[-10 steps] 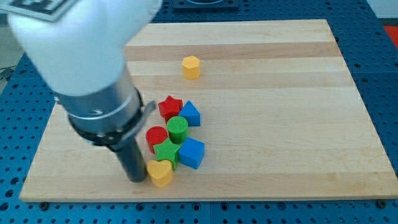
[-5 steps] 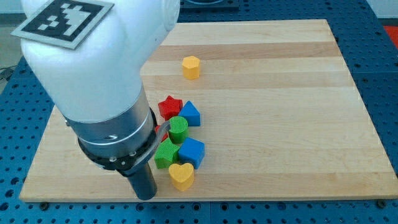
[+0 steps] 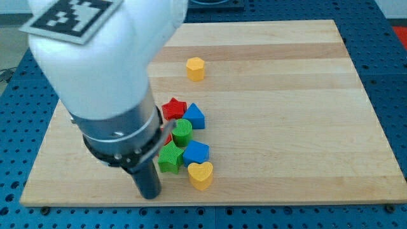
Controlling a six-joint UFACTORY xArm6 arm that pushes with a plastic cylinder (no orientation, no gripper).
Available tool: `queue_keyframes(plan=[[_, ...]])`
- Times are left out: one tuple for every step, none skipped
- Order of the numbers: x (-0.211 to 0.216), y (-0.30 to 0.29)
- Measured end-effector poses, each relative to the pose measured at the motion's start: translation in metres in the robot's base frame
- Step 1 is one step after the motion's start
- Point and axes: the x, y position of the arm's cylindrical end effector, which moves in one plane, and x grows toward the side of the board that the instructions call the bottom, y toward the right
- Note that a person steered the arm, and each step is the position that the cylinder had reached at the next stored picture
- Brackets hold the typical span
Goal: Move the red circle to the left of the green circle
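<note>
Near the frame's lower left, my tip was seen on the surface, just beside the green star. No claw was fitted, so no claw state could be told. The red circle was almost wholly hidden behind the arm, left of the green circle. The placement was judged roughly done, though unconfirmed.

Yellow hexagon alone nr top; yellow heart by blue cube.
</note>
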Motion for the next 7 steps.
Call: queue_keyframes(plan=[[-0.041, -0.003], [-0.070, 0.004], [-0.070, 0.004], [-0.056, 0.008], [-0.035, 0.022], [-0.040, 0.012], [-0.054, -0.015]])
